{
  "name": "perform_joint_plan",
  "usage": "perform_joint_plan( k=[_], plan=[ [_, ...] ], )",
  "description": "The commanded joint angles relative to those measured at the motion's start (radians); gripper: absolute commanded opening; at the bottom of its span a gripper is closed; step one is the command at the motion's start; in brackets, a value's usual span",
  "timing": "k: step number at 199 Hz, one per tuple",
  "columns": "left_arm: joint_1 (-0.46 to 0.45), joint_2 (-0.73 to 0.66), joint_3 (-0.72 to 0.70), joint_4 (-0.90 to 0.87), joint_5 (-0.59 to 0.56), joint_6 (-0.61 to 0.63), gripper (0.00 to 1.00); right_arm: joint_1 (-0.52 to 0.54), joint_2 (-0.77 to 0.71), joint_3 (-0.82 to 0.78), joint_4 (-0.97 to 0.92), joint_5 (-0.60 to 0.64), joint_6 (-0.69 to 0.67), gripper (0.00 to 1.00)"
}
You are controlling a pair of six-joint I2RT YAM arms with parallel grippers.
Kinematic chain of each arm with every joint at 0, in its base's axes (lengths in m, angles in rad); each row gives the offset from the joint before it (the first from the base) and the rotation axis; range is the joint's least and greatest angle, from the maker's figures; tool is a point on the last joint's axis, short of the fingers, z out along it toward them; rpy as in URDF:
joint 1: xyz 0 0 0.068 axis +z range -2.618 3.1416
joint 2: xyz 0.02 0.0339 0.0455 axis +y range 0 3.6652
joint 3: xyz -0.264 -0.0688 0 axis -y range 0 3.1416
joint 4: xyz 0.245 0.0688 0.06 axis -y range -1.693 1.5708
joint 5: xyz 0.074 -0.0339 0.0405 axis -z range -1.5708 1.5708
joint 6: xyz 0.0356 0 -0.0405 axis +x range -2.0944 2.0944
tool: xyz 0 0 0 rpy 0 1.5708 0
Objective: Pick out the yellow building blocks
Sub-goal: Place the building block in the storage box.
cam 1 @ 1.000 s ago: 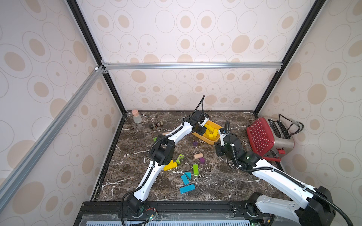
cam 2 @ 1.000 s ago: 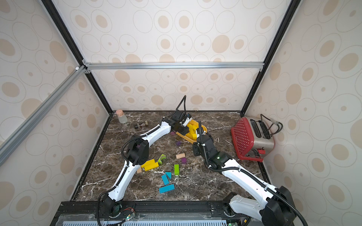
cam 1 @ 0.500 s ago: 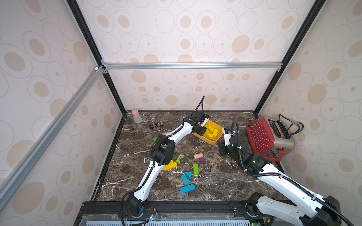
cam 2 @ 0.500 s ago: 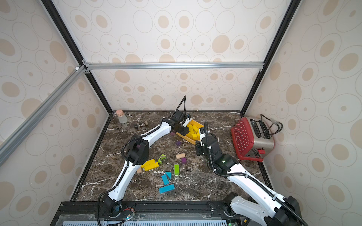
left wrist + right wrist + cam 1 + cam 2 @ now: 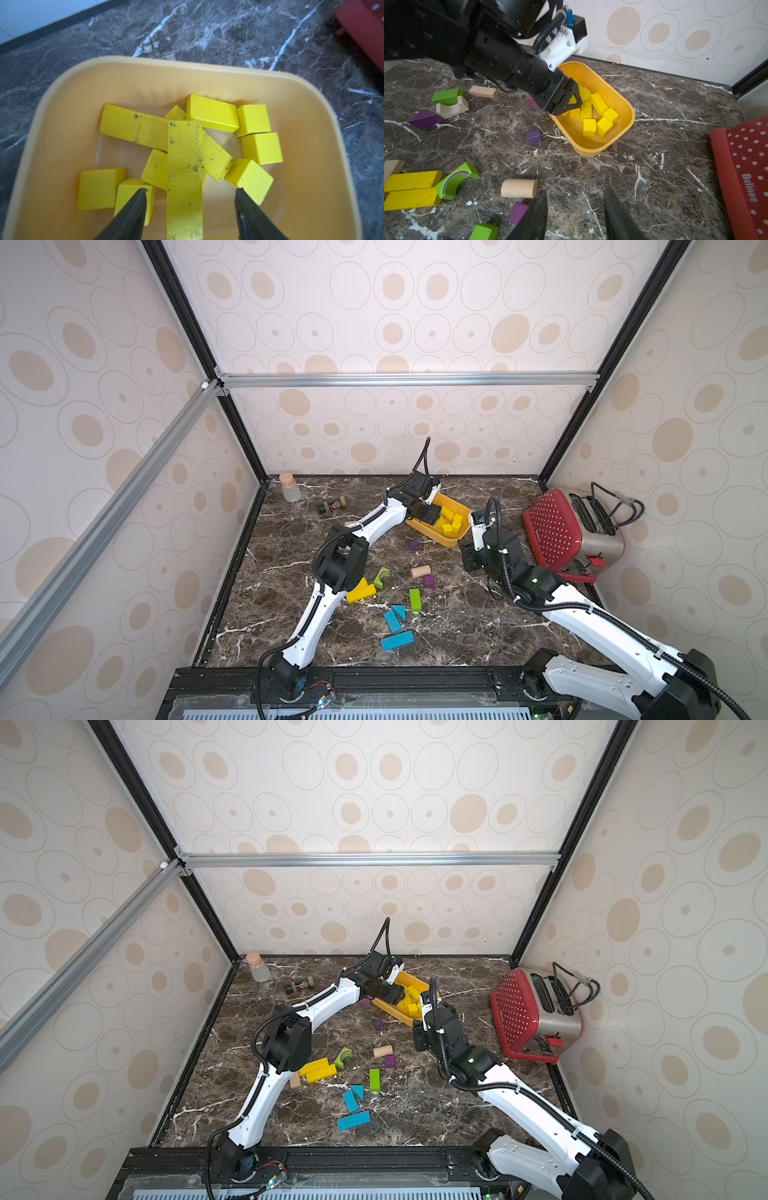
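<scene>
While about ten yellow blocks (image 5: pixel 184 158) fill tub (image 5: pixel 291 99), two bars (image 5: pixel 411 180) outside

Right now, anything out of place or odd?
Two long lemon-yellow wooden bars lie on the marble table beside the green rainbow arch block, outside the orange-yellow plastic tub. Otherwise nothing stands out.

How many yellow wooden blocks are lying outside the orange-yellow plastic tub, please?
2: long yellow wooden bars, one touching the other, side by side next to the green rainbow arch block; the left arm may hide more.
</scene>
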Motion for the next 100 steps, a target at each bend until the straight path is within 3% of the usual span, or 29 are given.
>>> perform_joint_plan(
  k=[1,48,100],
  plan=[
    [-0.007,-0.119,-0.041,0.051,0.025,-0.031,0.66,-0.003,0.014,0.032,-0.005,-0.03,-0.005,0.45],
    [-0.005,-0.367,-0.286,0.101,-0.004,-0.001,0.66,0.005,0.072,0.094,-0.007,-0.236,-0.02,0.47],
    [0.034,-0.619,-0.566,-0.001,-0.063,0.007,0.66,0.082,0.204,0.153,0.084,-0.32,-0.046,0.47]
  ],
)
